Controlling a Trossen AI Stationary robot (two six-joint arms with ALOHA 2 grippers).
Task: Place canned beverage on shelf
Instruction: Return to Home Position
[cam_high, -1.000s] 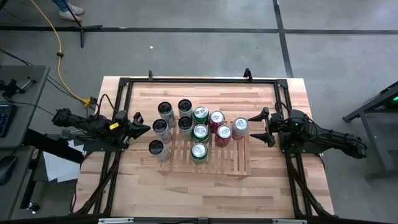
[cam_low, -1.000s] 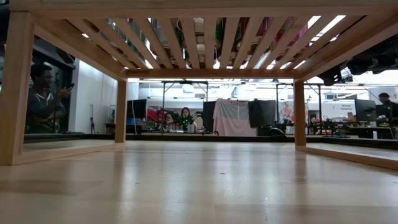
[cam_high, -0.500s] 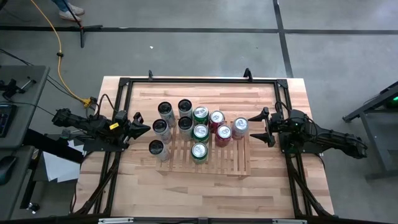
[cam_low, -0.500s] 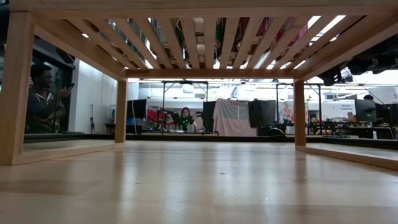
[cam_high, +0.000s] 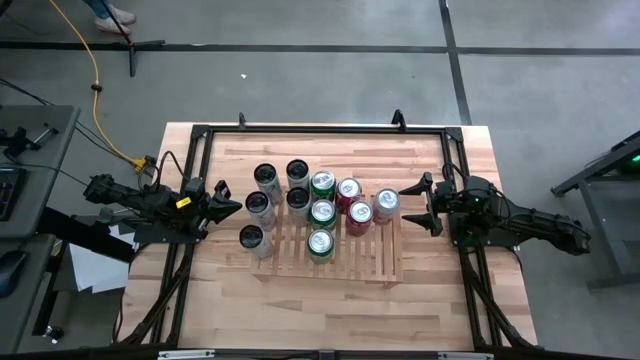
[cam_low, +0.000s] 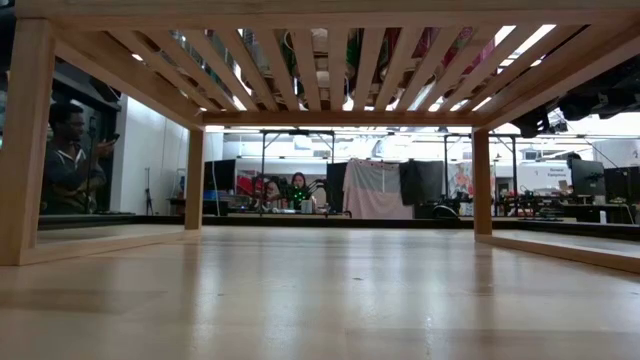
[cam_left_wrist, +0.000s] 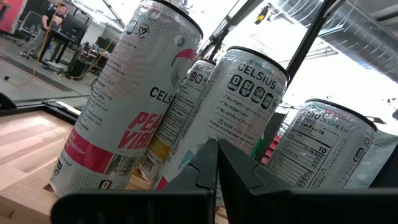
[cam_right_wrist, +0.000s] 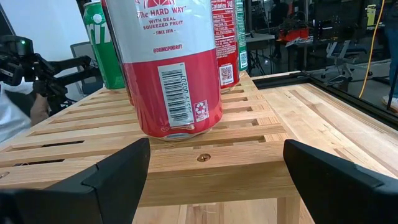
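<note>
Standing upright, cans (cam_high: 321, 243) seemingly crowd shelf (cam_high: 366, 262).

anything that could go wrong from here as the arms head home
1. The left pincer, shut, sits close to the white Celsius cans at the left edge of the shelf; a sideways swing could topple one.
2. The right pincer is open, close to the red-and-white can near the right edge; a finger might clip it.
</note>
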